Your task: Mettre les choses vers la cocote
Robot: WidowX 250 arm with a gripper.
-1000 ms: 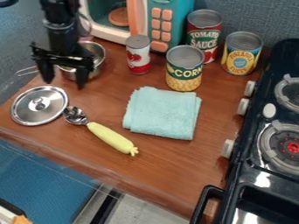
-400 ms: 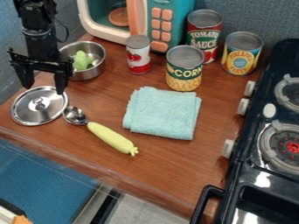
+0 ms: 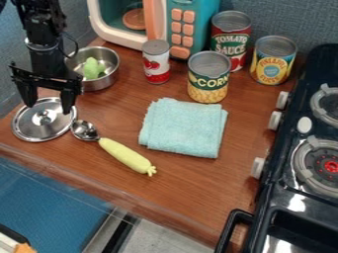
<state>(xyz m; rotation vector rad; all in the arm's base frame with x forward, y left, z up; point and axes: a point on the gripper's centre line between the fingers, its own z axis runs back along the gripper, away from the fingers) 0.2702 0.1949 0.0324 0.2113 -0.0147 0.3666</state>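
I have the pincer (image 3: pixel 49 109) wide above the lid (image 3: pixel 42 130), which lies flat on the counter (image 3: pixel 182 185). Its knob (image 3: pixel 44 118) seems just under the gap; the pot (image 3: pixel 102 84) sits behind, toward the view's right.

1 fixed camera — above counter (image 3: pixel 191 185), slanting down toward wall (image 3: pixel 297 17) — fairly near, stove (image 3: pixel 300 195) cropped at edge.
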